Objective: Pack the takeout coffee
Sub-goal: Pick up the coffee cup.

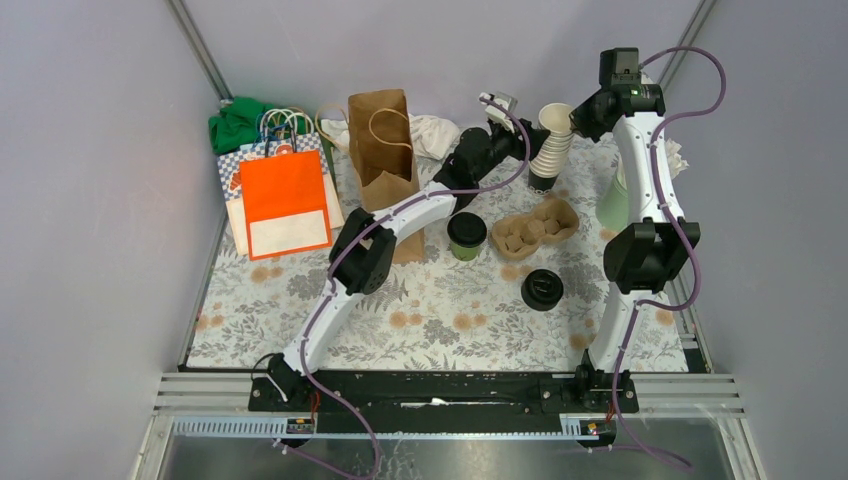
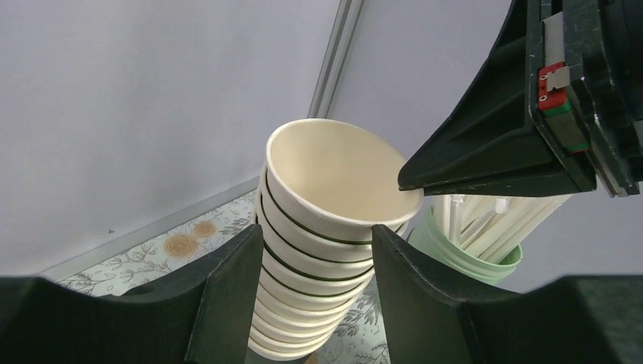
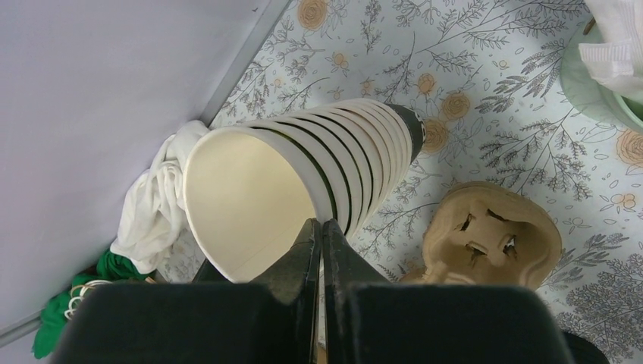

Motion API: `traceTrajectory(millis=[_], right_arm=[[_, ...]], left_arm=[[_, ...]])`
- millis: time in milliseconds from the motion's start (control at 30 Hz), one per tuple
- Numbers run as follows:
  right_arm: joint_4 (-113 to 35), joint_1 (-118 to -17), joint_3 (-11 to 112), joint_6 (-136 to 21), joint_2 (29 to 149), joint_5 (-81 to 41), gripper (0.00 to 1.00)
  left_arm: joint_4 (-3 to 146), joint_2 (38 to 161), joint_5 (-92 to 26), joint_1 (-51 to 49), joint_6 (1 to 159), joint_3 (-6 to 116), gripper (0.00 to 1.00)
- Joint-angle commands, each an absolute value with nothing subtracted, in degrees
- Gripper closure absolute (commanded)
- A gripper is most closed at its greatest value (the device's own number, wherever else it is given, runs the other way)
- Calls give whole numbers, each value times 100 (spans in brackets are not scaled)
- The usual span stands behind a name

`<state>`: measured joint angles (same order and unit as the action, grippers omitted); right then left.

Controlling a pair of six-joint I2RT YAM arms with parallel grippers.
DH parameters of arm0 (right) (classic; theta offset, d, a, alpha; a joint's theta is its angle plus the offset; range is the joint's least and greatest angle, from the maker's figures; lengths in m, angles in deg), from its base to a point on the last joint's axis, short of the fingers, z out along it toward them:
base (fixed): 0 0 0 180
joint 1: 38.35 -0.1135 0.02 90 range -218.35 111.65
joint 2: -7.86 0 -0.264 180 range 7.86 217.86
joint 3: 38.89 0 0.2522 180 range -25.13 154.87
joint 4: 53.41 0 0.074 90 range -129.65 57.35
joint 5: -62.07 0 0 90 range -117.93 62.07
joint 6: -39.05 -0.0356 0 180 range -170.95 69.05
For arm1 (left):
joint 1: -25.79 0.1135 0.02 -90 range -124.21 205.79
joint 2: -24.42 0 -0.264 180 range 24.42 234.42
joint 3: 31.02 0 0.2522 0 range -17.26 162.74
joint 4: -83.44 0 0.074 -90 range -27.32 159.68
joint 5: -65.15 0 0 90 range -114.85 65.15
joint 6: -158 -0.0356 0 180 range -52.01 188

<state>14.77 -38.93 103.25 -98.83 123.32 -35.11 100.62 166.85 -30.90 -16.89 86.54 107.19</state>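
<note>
1. Black fingers of the right gripper (image 3: 321, 235) are pressed together on the rim of the top cream cup (image 3: 243, 205), pinching its paper wall.
2. Left gripper (image 2: 316, 235) straddles the stack of cream cups (image 1: 551, 150) lower down. Its jaws sit against both sides of the stack, apparently bracing it.
3. Neither gripper holds the takeout coffee. One dark-green lidded cup (image 1: 466, 234) stands upright near the brown paper bag (image 1: 381, 150), just left of the pulp cup carrier (image 1: 535, 226). A second black lid (image 1: 541, 289) sits nearer the arms, and what is under it is hidden.
4. Judged handling: the cup is light, thin-walled paper that would dent under a hard squeeze, and the smooth lid could pop off. Whether it is full cannot be told, so it should stay upright.
5. Best hold: across the body just below the lid's rim, closing gently.
</note>
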Motion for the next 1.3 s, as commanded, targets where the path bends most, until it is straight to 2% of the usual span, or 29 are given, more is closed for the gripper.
traceTrajectory(millis=[0, 1267], right_arm=[[1277, -3870, 10348, -9982, 12098, -3362, 100], [960, -3616, 10850, -10447, 11686, -2804, 100]], left_arm=[[10416, 16901, -3081, -1655, 8740, 11194, 41], [10404, 17149, -3057, -1682, 8551, 11059, 45]])
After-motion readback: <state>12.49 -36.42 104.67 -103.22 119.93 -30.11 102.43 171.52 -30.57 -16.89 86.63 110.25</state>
